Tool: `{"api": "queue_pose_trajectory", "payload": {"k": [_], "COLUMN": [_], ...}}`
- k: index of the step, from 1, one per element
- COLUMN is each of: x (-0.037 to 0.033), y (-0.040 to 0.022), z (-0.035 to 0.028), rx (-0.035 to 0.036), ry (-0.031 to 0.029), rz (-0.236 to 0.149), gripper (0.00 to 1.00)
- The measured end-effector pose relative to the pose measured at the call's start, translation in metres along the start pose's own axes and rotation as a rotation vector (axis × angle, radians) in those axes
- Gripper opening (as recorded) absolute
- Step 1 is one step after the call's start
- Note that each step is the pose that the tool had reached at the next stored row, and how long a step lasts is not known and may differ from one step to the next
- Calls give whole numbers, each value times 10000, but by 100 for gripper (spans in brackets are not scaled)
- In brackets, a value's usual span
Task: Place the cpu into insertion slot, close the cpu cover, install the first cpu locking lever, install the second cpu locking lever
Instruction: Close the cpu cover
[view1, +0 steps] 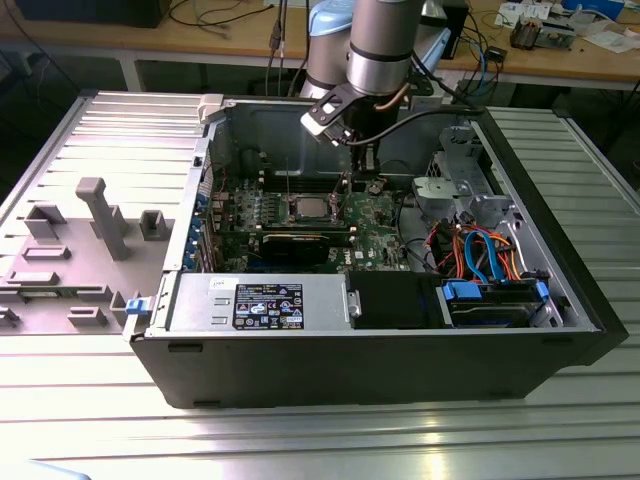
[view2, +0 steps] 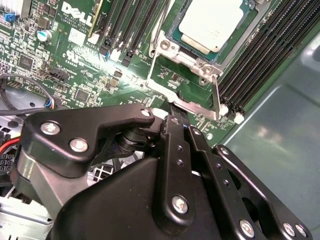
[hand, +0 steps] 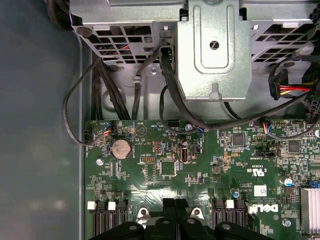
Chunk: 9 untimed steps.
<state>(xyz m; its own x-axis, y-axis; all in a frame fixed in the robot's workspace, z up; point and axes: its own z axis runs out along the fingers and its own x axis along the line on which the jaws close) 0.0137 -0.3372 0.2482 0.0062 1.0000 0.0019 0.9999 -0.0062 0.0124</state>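
Gripper (view2: 181, 117) over the board (view2: 75, 65) inside the open case (view1: 400, 365), at the cover stage of the task.

**Hazards (judged).**
- The cover (view2: 216, 95) is a thin metal frame standing open on its hinge side. The tips meet it only at its narrow free edge, so a push slightly off line could let them slide off it.
- A slip toward the board would carry the tips into the small parts there, or against the white clips of the memory slots (view2: 265, 55) beside the socket.
- If the cover drops freely rather than being guided, it could land hard on the cpu (view2: 212, 22).
- If the cpu sits even slightly off flat in the slot (view2: 176, 41), a closing cover would press it down unevenly and could bend pins. The second wrist view shows it level and square in the slot as far as can be seen.

**Layout.**
- The fingers (view2: 172, 130) are drawn together with nothing visible between them; in the first wrist view they show as one narrow dark pair (hand: 176, 207).
- Their tips lie just at the free edge of the cover. Whether they touch it cannot be told.
- The cpu lies in the slot beyond the cover's hinge side, apart from the tips, with the cover's open window between.
- In the exterior view the gripper (view1: 366, 165) hangs just to the exterior view's right of the cpu (view1: 306, 208).
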Motion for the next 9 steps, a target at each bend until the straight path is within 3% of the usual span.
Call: {"api": "queue_pose_trajectory", "payload": {"k": [9], "x": [0], "y": [-15], "z": [5], "rx": [10], "ry": [0], "rz": [0], "gripper": [11]}}
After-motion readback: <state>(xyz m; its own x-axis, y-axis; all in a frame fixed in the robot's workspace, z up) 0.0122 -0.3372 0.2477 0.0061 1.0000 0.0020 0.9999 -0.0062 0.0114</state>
